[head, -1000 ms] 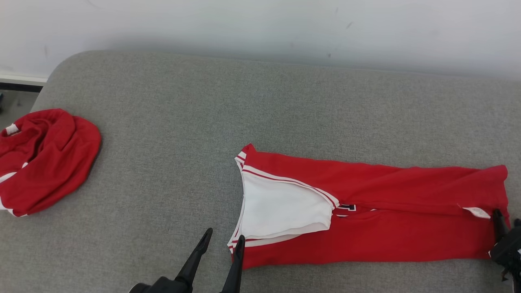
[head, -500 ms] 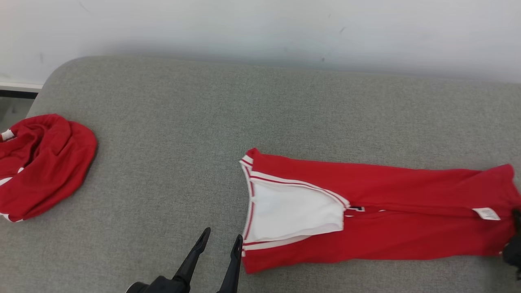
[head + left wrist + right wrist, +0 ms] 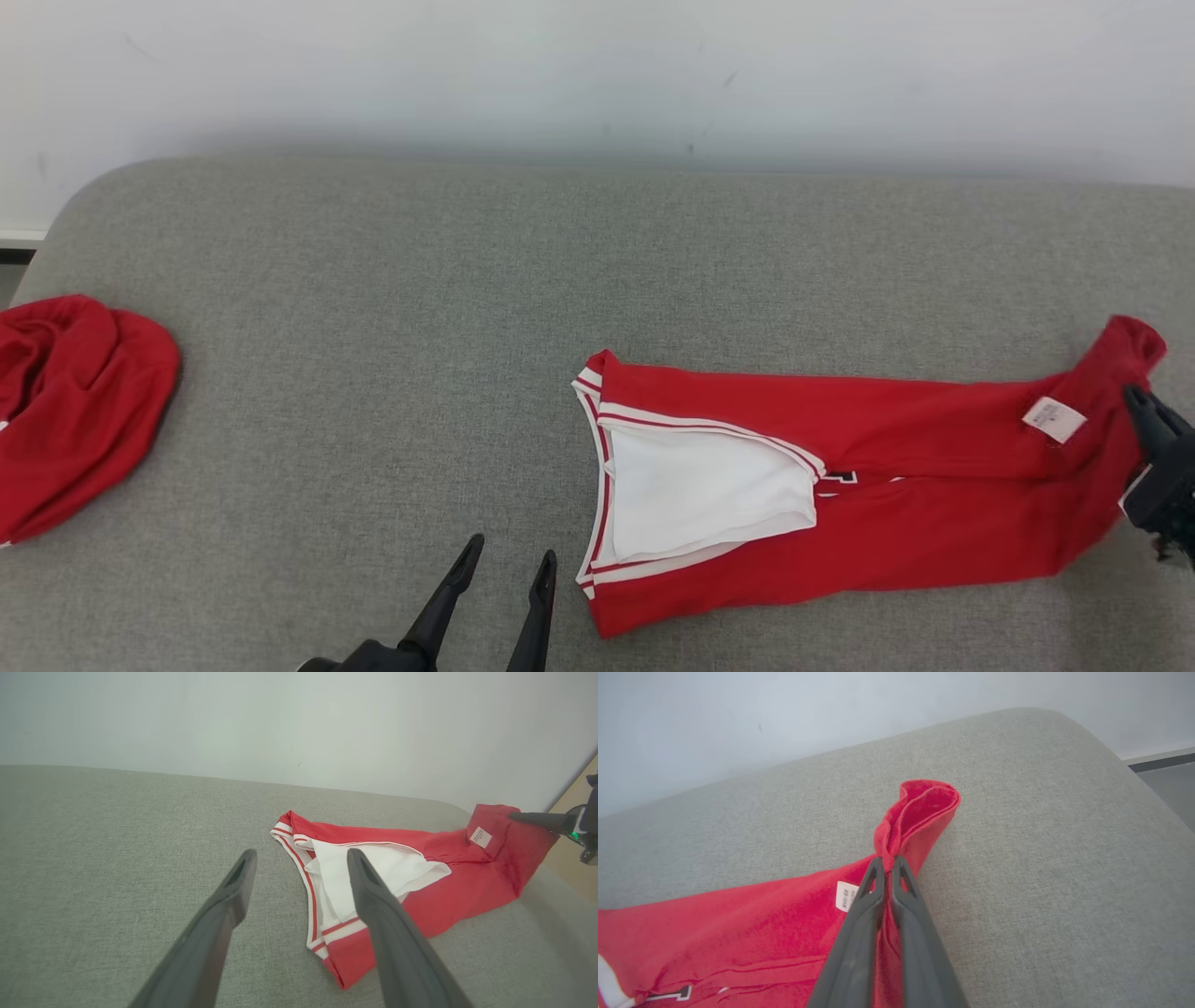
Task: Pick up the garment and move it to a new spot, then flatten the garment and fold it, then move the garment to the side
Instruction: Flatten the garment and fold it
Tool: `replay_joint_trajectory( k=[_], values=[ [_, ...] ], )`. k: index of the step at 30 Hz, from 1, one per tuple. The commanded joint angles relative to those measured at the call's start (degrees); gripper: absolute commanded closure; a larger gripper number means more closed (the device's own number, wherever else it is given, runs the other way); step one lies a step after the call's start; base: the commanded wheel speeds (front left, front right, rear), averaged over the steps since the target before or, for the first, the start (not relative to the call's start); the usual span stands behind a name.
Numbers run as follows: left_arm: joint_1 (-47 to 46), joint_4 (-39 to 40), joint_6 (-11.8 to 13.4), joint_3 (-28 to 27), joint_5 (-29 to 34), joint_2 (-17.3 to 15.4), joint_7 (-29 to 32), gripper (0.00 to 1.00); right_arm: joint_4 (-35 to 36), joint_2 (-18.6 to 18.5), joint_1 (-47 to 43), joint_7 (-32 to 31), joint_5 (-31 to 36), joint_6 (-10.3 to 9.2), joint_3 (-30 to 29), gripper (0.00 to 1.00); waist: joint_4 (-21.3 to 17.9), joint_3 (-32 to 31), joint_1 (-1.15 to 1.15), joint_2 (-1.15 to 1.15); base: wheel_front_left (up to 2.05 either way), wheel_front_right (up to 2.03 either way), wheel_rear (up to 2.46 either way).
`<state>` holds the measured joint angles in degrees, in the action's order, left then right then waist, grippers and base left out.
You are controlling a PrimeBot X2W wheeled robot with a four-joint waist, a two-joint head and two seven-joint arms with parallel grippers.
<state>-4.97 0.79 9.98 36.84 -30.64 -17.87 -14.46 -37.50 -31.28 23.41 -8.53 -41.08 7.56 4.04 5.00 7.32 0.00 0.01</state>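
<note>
Two red cloths: we count a long folded garment (image 3: 896,504) right of centre and a crumpled red bundle (image 3: 75,411) well apart at the left edge, both lying on the grey cushion (image 3: 373,355).
Garment shape: we see a narrow band lying mostly flat along the cushion, with its right end raised off the surface and curled into a small open loop.
Garment fabric: a soft matte red knit with shallow lengthwise creases. At the left end a white panel (image 3: 700,490) shows, smooth and layered, edged by white-and-red striped trim (image 3: 597,485).
Markings: a small white care label (image 3: 1053,419) sits near the lifted end. We make out bits of black-and-white lettering (image 3: 840,478) along the fold line, too little to read.
Right arm: the right gripper (image 3: 888,863) has its two long dark fingers (image 3: 859,933) pressed together, pinching a bunched pleat of the garment's right end just below the loop.
Left arm: we find the left gripper (image 3: 513,549) low at the near edge, jaws spread wide over bare cushion. Its tips are just beside the garment's striped left corner and apart from it.
Cushion texture: coarse grey woven upholstery with a rounded edge and corners.
Backdrop: a plain pale wall (image 3: 560,75) behind the cushion, with a few small dark marks.
</note>
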Motion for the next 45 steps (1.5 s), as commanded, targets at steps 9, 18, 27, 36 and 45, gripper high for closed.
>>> replay_joint_trajectory(
  k=[9, 18, 27, 36, 45],
  values=[
    [-0.1, -0.6, -0.6, 0.6, -0.5, 1.0, -0.1, 0.0, 22.4, 4.6, -5.0, -8.0, -4.3, -0.15, 0.0, 1.0, 1.3, -1.1, 0.0, -0.01, 0.0, 0.0, 0.0],
    [-0.5, -1.2, -1.3, 0.1, -0.7, 2.1, -0.5, 0.0, 36.7, 13.0, -8.2, -13.6, -1.2, -0.15, 3.8, 1.0, 4.8, -0.3, 0.0, -0.01, 0.0, 0.0, 0.0],
    [-1.1, -2.2, -2.4, -0.3, -0.2, 3.4, -0.6, 0.0, 35.2, 18.0, -8.4, -15.2, 1.2, -0.15, 9.6, 1.0, 7.6, 0.2, 0.0, -0.01, 0.0, 0.0, 0.0],
    [-1.6, -3.3, -3.7, -1.1, 0.8, 4.7, -0.8, 0.0, 28.5, 21.0, -8.3, -13.6, 2.8, -0.15, 14.7, 1.0, 9.3, 0.8, 0.0, -0.01, 0.0, 0.0, 0.0],
    [-0.7, -4.2, -4.7, -2.0, 1.8, 5.5, -0.8, 0.0, 27.2, 24.3, -7.5, -11.8, -0.6, -0.15, 14.3, 0.0, 9.2, 0.1, 0.0, -0.01, 0.0, 0.0, 0.0]
  ],
)
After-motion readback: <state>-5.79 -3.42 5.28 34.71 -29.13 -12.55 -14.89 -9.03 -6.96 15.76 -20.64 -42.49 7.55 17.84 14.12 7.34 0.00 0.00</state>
